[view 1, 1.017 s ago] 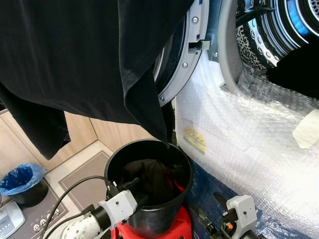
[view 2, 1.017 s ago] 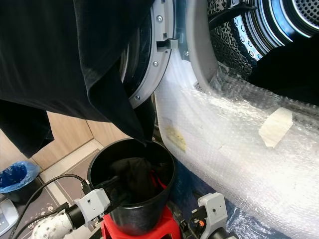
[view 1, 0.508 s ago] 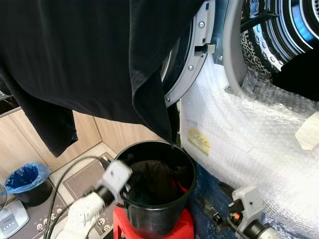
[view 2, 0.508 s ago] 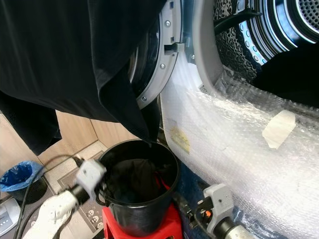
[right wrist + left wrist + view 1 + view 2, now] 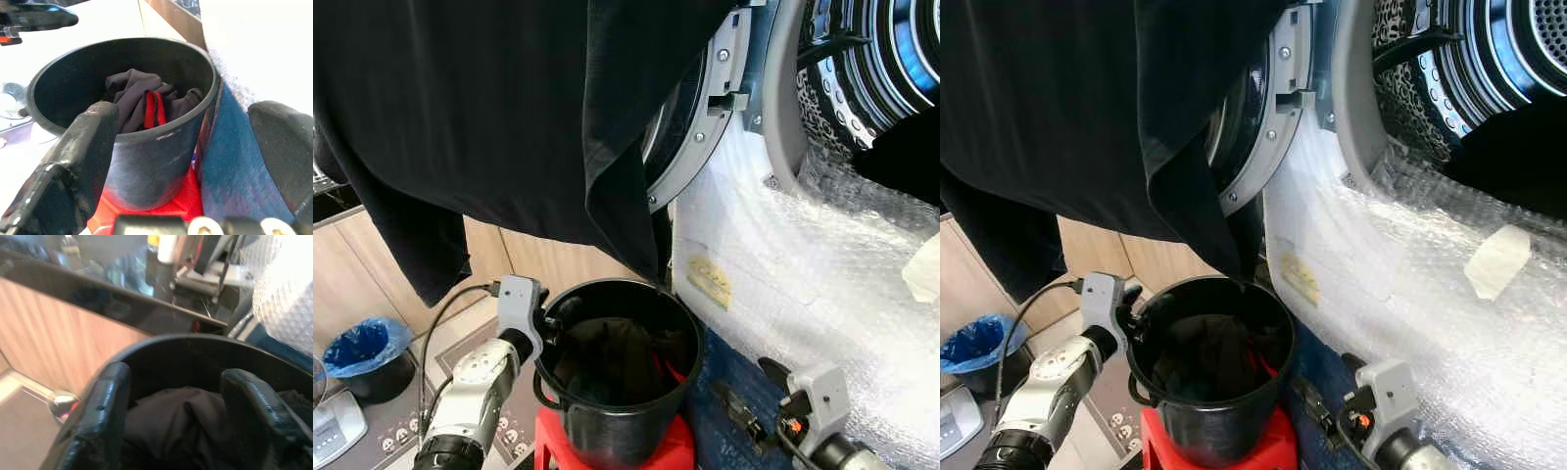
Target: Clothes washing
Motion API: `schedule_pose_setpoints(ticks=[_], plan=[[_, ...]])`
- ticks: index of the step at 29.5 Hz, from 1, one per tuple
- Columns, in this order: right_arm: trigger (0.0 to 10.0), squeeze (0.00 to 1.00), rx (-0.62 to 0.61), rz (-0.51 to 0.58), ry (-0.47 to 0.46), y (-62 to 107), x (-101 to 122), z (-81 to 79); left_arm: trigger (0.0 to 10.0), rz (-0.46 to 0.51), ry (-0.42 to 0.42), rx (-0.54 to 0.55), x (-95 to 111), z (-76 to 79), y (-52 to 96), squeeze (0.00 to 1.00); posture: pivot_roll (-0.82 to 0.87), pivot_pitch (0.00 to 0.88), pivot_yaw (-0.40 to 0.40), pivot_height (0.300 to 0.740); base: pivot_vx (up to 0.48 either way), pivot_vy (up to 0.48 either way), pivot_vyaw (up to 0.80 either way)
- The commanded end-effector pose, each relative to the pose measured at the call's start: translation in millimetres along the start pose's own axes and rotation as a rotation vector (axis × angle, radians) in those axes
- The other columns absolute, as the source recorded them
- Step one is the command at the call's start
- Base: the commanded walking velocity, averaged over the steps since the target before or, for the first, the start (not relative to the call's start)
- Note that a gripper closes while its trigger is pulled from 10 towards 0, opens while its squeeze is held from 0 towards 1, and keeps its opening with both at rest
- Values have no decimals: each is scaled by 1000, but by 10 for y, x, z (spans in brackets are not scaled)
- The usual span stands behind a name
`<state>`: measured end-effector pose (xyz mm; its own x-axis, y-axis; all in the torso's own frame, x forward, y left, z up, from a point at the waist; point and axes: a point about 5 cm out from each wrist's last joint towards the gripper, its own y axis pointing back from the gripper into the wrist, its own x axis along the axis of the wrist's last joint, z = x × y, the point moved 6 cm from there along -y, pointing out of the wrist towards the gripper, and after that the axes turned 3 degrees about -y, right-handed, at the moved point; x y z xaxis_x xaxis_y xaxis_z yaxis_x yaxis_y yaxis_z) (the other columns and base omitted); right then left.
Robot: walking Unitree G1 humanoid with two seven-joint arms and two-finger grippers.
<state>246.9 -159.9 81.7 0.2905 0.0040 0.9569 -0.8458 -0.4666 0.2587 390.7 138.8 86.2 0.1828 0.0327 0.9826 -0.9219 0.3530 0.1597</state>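
Note:
A black bucket (image 5: pixel 625 436) stands on a red stool (image 5: pixel 677 447) in front of the washer. Dark clothes with a red strip (image 5: pixel 152 107) lie inside it. My left gripper (image 5: pixel 555 316) is at the bucket's left rim, open, its fingers (image 5: pixel 106 396) pointing in over the dark clothes (image 5: pixel 181 423). My right gripper (image 5: pixel 749 397) hovers low at the bucket's right side, open and empty. A large black garment (image 5: pixel 499 117) hangs over the open washer door (image 5: pixel 705 117). Another dark piece (image 5: pixel 901 157) lies at the drum's mouth.
The washer's front is covered in bubble wrap (image 5: pixel 803 274), and the open drum (image 5: pixel 881 59) is at the upper right. A blue-lined bin (image 5: pixel 357 348) stands on the floor at the left, beside wooden cabinets (image 5: pixel 484 259). A cable (image 5: pixel 440 323) trails from my left wrist.
My left arm has swung from in front of the bucket to its left rim, gripper now pointing inside. The view has shifted slightly. The right gripper stays low by the bucket.

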Motion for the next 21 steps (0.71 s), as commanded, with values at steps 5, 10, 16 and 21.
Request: schedule_pose_setpoints(ticks=[5,10,16,21], plan=[[10000,0,22,23,7,138,138,-124,10000,-158,45,-87,-177,172,-134,1000,-223,116,37,740,0,0,0],[10000,0,32,14,-4,216,158,-232,10000,-240,62,-198,-228,382,-192,1000,-236,156,41,740,0,0,0],[10000,0,37,-1,-17,316,172,-345,10000,-272,120,-261,-109,478,-279,0,-258,205,41,740,0,0,0],[10000,0,32,-11,-22,387,205,-384,10000,-256,204,-287,62,478,-327,0,-274,230,30,740,0,0,0]])
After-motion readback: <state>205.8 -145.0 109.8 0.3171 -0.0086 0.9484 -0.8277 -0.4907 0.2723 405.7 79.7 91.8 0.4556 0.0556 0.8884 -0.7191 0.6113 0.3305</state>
